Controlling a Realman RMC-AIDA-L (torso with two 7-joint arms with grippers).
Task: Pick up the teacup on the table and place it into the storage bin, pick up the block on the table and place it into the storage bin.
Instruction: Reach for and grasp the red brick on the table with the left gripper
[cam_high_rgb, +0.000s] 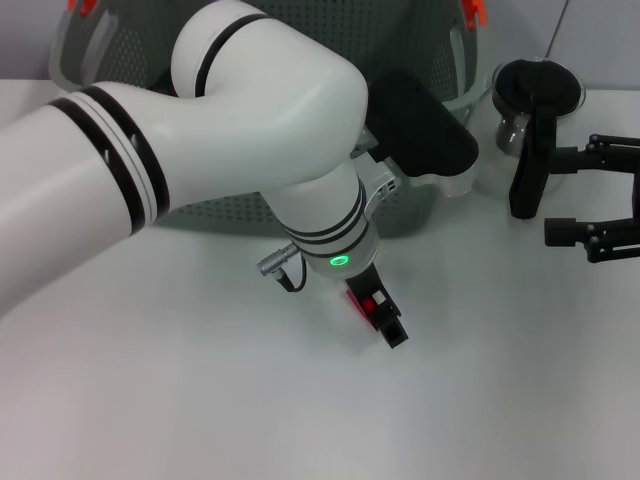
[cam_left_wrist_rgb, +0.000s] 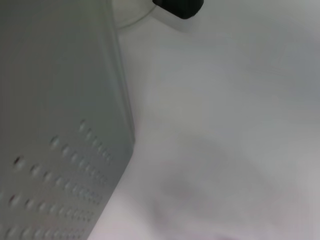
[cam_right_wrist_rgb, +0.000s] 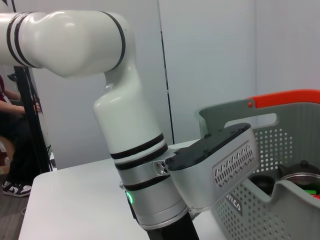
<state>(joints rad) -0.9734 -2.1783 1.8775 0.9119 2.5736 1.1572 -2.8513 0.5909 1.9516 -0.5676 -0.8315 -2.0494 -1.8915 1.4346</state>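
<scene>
One label (cam_right_wrist_rgb: 234, 202) on storage bin (cam_right_wrist_rgb: 295, 150)

- The storage bin (cam_high_rgb: 230, 210) is seen at the far side of the white table, largely covered in the head view by the left arm. It is grey-green plastic with perforated side walls and orange handle clips (cam_high_rgb: 472, 10) at the top.
- In the right wrist view, dark round items are seen inside the bin, though they cannot be identified.
- A teacup and a block cannot be made out with certainty.
</scene>
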